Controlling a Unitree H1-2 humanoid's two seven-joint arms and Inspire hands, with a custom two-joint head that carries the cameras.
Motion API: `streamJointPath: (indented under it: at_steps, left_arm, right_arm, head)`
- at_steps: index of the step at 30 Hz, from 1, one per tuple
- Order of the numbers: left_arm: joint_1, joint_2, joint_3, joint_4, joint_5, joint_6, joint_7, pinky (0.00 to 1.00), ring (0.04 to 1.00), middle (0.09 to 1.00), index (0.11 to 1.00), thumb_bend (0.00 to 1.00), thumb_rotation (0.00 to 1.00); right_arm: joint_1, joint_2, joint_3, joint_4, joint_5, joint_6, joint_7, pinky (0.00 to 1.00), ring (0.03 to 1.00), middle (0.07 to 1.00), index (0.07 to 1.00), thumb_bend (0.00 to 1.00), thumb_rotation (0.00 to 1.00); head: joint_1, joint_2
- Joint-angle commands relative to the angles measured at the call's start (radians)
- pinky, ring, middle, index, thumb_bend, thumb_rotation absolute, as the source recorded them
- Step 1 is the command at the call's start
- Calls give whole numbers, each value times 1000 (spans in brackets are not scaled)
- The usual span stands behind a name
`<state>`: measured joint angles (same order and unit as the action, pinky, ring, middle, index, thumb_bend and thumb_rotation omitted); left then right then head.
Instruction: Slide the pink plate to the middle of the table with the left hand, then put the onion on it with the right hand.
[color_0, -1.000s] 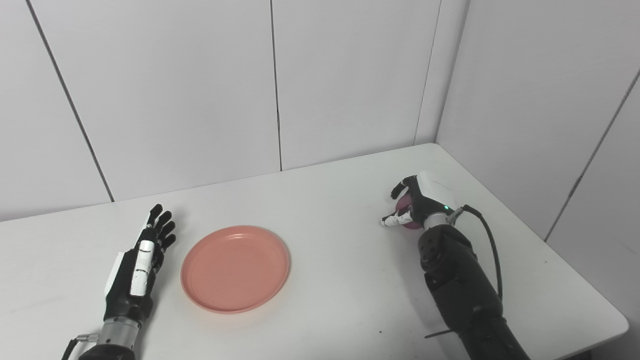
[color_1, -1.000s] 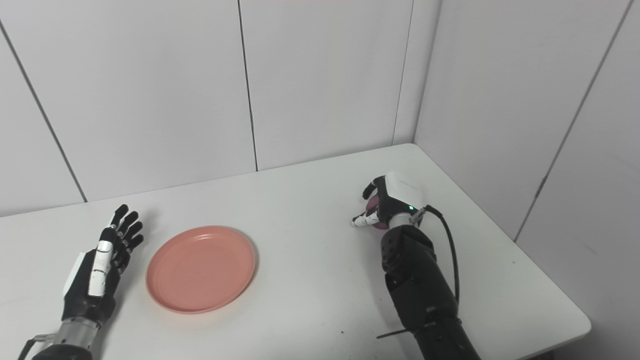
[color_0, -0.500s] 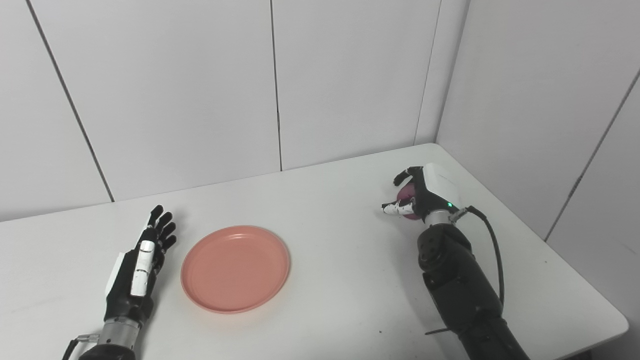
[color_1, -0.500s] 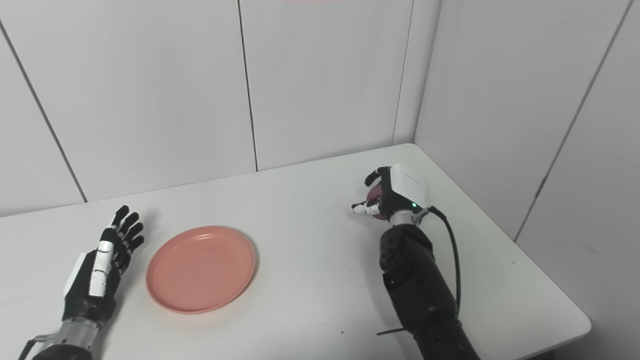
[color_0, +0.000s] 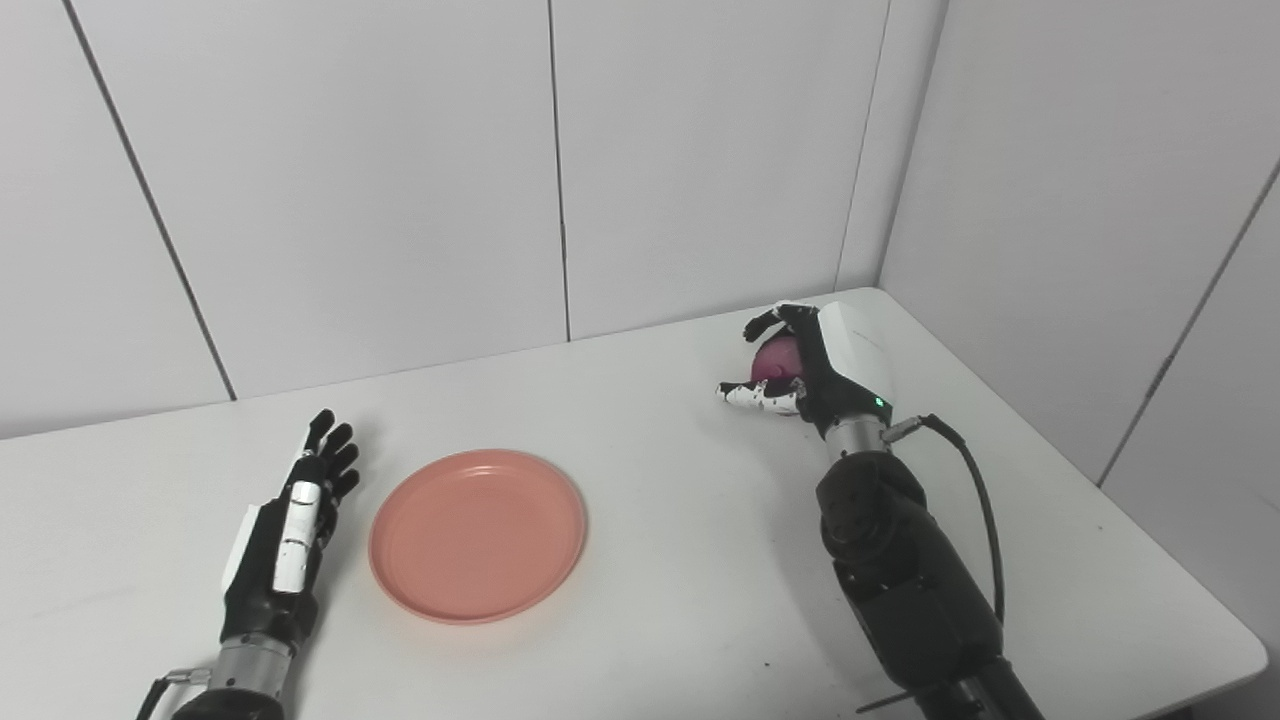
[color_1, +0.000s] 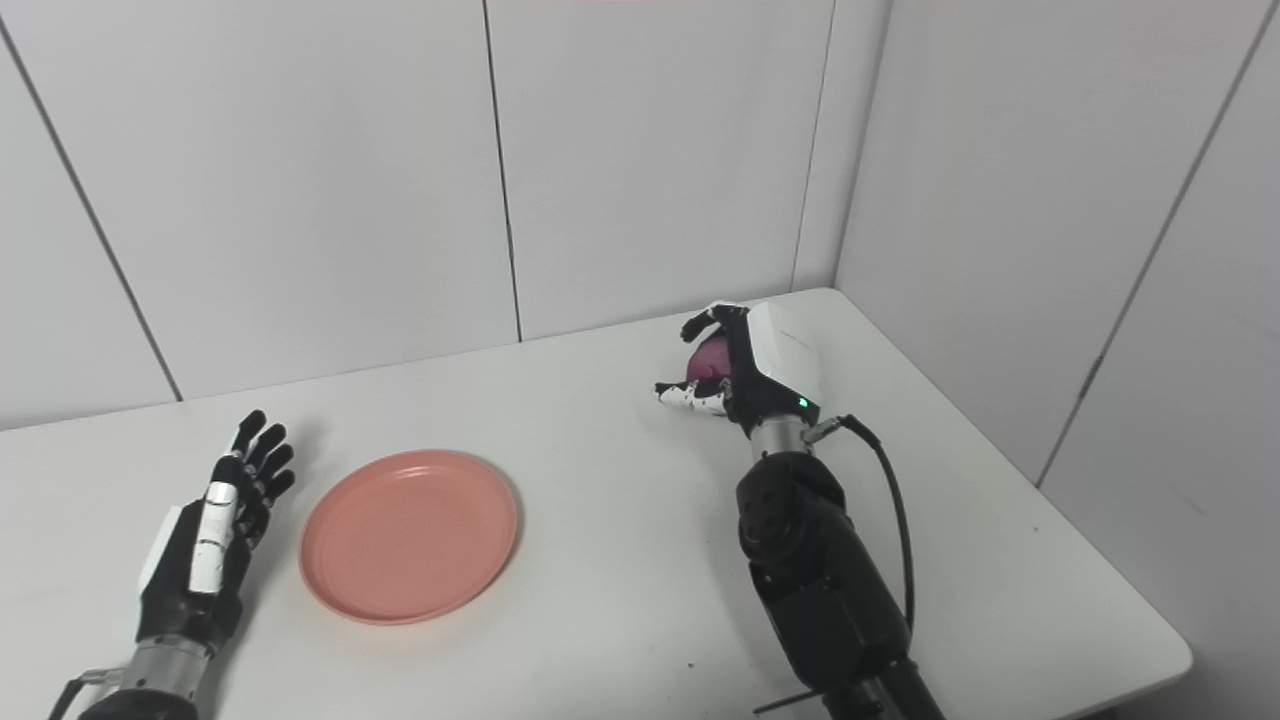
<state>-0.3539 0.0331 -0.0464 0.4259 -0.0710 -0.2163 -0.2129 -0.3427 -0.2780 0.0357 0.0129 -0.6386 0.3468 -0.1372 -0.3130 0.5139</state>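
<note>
Left eye view: my right hand (color_0: 810, 365) wraps the round purple onion (color_0: 776, 358), lifted off the table. Carry step; next, swing left over the flat pink plastic plate (color_0: 478, 535) beside my open, empty left hand (color_0: 285, 535).

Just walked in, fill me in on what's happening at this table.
The right robot hand is closed around a purple-red onion and holds it above the far right part of the white table. The pink plate sits empty, near the table's middle. The left robot hand lies open and flat on the table beside the plate's left edge, apart from it. Putting the onion on the plate is not yet done.
</note>
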Motion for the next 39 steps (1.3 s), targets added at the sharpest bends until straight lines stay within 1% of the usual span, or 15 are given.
streamJointPath:
  at_steps: [1, 7, 9, 15, 18, 20, 22, 23, 25, 28, 29, 31, 35, 37, 39]
  left_arm:
    - [22, -15, -9, 5, 9, -9, 13, 965, 972, 977, 985, 664, 1000]
    - [22, -22, -5, 10, 22, -10, 19, 966, 975, 980, 988, 679, 1000]
    - [22, -28, -5, 10, 23, -8, 22, 972, 974, 978, 987, 654, 1000]
    - [24, -44, -11, 4, 31, -3, 41, 968, 971, 973, 975, 611, 1000]
    - [25, -51, -17, -2, 44, -7, 51, 967, 970, 973, 974, 600, 1000]
    - [27, -58, -20, -6, 48, -7, 58, 966, 970, 972, 972, 596, 1000]
    - [28, -66, -22, -10, 53, -3, 65, 963, 969, 969, 967, 583, 1000]
    - [28, -69, -22, -12, 55, 0, 69, 962, 968, 968, 963, 576, 1000]
    - [29, -76, -26, -15, 61, 1, 74, 961, 968, 968, 963, 568, 1000]
    - [32, -88, -31, -28, 62, 13, 78, 964, 971, 972, 965, 549, 1000]
    - [33, -90, -33, -32, 64, 18, 79, 966, 973, 973, 967, 543, 1000]
    - [33, -94, -37, -35, 70, 23, 84, 964, 975, 974, 967, 546, 1000]
    - [35, -100, -47, -46, 81, 36, 97, 961, 970, 971, 964, 552, 1000]
    - [35, -104, -49, -52, 83, 44, 101, 957, 969, 970, 964, 544, 1000]
    - [36, -107, -52, -57, 88, 49, 106, 952, 967, 970, 965, 538, 1000]
  right_arm:
    - [-27, 7, 19, -38, 11, -74, -18, 175, 344, 443, 535, 501, 0]
    - [-19, 40, 56, -43, 42, -78, 4, 167, 338, 440, 535, 500, 0]
    - [-19, 51, 70, -55, 55, -69, 22, 194, 343, 452, 540, 501, 0]
    - [-34, 78, 90, -48, 110, -90, 51, 160, 340, 440, 530, 500, 0]
    - [-49, 88, 103, -41, 127, -97, 63, 190, 347, 446, 533, 502, 0]
    - [-60, 92, 115, -36, 134, -107, 67, 153, 394, 490, 494, 510, 0]
    - [-71, 99, 126, -28, 135, -121, 67, 201, 364, 464, 524, 505, 0]
    - [-75, 102, 130, -25, 136, -126, 66, 256, 375, 475, 529, 506, 0]
    - [-82, 106, 135, -20, 139, -131, 69, 268, 375, 477, 533, 506, 0]
    - [-95, 118, 149, -16, 144, -136, 81, 188, 347, 449, 534, 502, 0]
    - [-100, 121, 155, -14, 144, -139, 84, 161, 374, 482, 504, 507, 0]
    - [-107, 125, 167, -3, 147, -153, 85, 186, 349, 456, 531, 502, 0]
    - [-118, 143, 190, 24, 145, -177, 80, 223, 357, 469, 540, 502, 0]
    - [-124, 156, 198, 38, 145, -178, 83, 178, 343, 450, 537, 501, 0]
    - [-127, 167, 208, 50, 146, -182, 87, 149, 379, 494, 494, 508, 0]
  head:
    - [11, -2]
    - [42, -8]
    - [54, -9]
    - [93, -6]
    - [122, -7]
    - [136, -6]
    - [156, -6]
    - [156, -6]
    - [182, -3]
    - [202, -4]
    - [212, -3]
    - [221, -3]
    - [239, -2]
    - [245, -1]
    - [251, 0]
